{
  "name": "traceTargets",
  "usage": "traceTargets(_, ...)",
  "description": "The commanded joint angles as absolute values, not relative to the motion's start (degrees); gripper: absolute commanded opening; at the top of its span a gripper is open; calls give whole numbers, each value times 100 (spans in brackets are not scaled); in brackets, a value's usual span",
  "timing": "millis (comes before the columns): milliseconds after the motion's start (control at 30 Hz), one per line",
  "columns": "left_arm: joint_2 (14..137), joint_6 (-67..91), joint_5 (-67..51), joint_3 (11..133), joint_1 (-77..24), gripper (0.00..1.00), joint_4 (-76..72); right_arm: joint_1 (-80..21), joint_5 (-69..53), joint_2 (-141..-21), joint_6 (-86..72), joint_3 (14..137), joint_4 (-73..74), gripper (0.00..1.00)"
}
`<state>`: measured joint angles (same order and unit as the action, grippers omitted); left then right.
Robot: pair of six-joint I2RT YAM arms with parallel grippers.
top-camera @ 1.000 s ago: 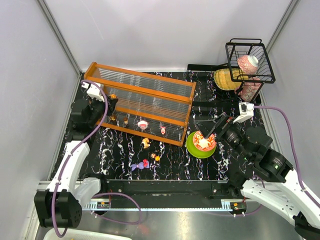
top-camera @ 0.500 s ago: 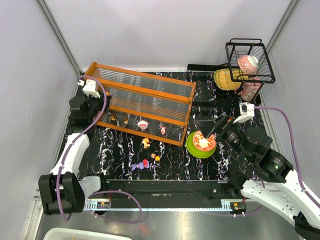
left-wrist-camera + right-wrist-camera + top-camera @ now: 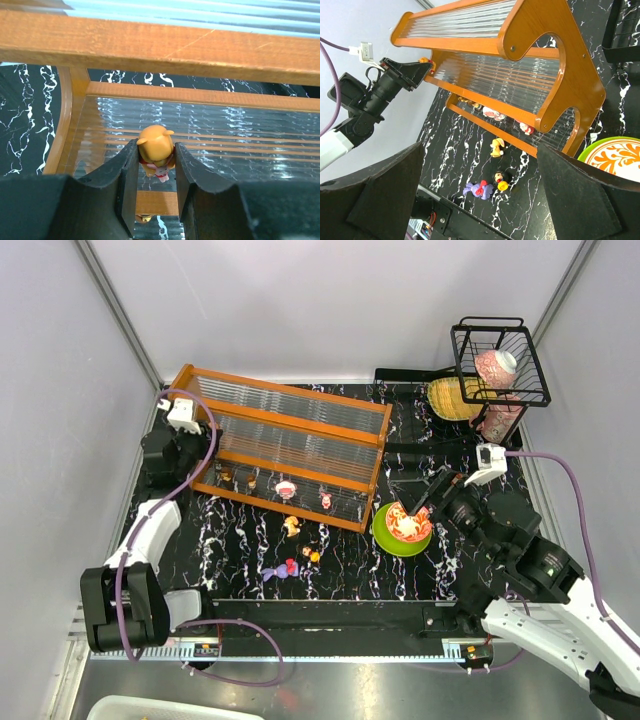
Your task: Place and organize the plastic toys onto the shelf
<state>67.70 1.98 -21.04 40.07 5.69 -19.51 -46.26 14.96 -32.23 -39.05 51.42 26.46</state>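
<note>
Shelf end, left side: left gripper (image 3: 155, 150) clamped on an orange round-headed plastic figurine (image 3: 156, 141), held under the top rail of the orange-framed three-tier shelf (image 3: 160, 45), with the clear ribbed lower panel behind it. More tiny figurines (image 3: 286, 488) stand along the lower tier. A yellow toy (image 3: 291, 526) and a purple toy (image 3: 275, 571) lie loose on the black white-veined tabletop (image 3: 350, 570) just in front. Right gripper (image 3: 480, 150) fingers spread wide, nothing between them, near a green plate (image 3: 384, 539) carrying a red-patterned bowl (image 3: 408, 523). Black wire basket (image 3: 535, 365) at far right holds a pink patterned bowl.
</note>
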Motion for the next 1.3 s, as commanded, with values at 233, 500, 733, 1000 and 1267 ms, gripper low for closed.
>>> traceTargets(233,7013,246,-2329,3920,598,0,-2628,-4597,1687,-3278,-3797,5194,2628,100)
traceTargets(500,7101,229,-2286,3938,475,1,-2558,-4588,1687,-3305,-3788,5177,2628,100)
traceTargets(733,7145,176,-2180,3964,387,1,-2487,-4597,1705,-3270,-3805,5168,2628,100)
traceTargets(1000,7233,123,-2145,4008,387,1,-2400,-4597,1696,-3173,-3823,5106,2628,100)
traceTargets(1267,7269,62,-2066,4043,378,8,-2276,-4597,1687,-3129,-3823,5080,2654,100)
